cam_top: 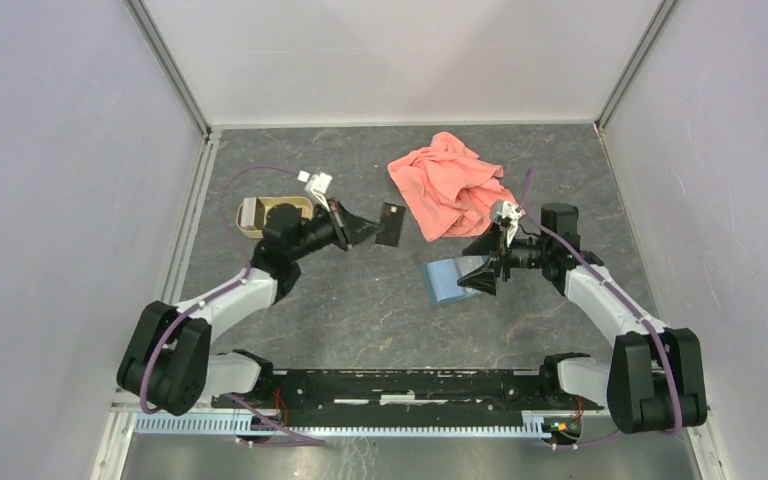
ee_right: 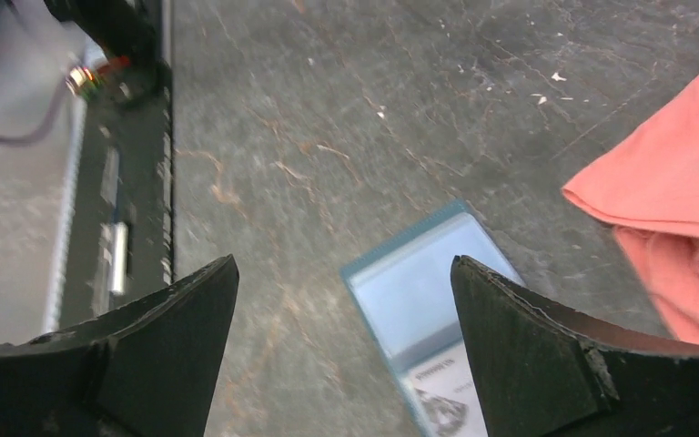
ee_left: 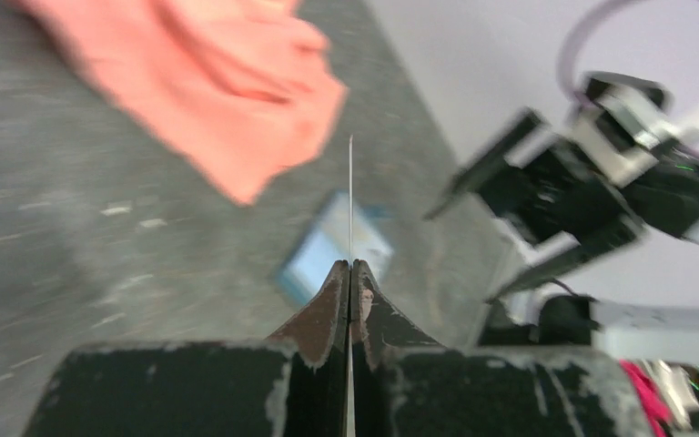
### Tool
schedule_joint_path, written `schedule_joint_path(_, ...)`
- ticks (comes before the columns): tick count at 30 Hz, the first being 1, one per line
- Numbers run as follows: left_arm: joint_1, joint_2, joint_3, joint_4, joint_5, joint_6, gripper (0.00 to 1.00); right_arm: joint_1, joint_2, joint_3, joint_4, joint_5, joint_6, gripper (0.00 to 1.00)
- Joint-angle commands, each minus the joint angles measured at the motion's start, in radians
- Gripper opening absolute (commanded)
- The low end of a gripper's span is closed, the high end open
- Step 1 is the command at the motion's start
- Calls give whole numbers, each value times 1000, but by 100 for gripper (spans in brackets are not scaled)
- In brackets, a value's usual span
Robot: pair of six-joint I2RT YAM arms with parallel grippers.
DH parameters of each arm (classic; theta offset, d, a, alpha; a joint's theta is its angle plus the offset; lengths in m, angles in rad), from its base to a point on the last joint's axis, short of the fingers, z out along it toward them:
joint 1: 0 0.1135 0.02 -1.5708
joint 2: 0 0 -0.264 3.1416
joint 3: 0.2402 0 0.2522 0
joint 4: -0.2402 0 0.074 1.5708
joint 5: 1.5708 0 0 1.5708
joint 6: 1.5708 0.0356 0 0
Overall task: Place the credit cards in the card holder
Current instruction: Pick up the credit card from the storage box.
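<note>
card (cam_top: 391, 224) in l gripper (ee_left: 350, 269), holder (ee_right: 419, 287) below r gripper (ee_right: 344, 266)

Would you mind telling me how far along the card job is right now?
Done: the card holder lies open. In hand: the left gripper is shut on one credit card, and the right gripper hangs open over the holder. Left: sliding that card in.

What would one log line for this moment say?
left gripper: shut on card | right gripper: open over wallet | card not yet in wallet
</note>
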Motion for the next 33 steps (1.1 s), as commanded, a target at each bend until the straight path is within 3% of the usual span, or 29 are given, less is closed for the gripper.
schedule_joint_path(1, -140, 11, -57, 479, -132, -199, 2, -4, -54, -107, 546, -36, 592, 93)
schedule_joint_path(8, -258, 269, -128, 968, -243, -424, 2, -4, -37, -130, 765, -30, 924, 91)
schedule_joint_path(11, -303, 375, -112, 1055, -257, -473, 2, -3, -50, -170, 920, -25, 1057, 90)
schedule_joint_path(14, -337, 460, -100, 1140, -280, -507, 2, -2, -49, -182, 942, 1, 1088, 89)
schedule_joint_path(26, -444, 551, -38, 1145, -316, -500, 2, -5, 44, -206, 993, 60, 1196, 82)
schedule_joint_path(29, -460, 556, -31, 1146, -328, -494, 2, -4, 58, -213, 1016, 61, 1223, 71)
schedule_joint_path(33, -468, 566, -26, 1145, -336, -494, 2, -4, 61, -218, 1033, 61, 1239, 49)
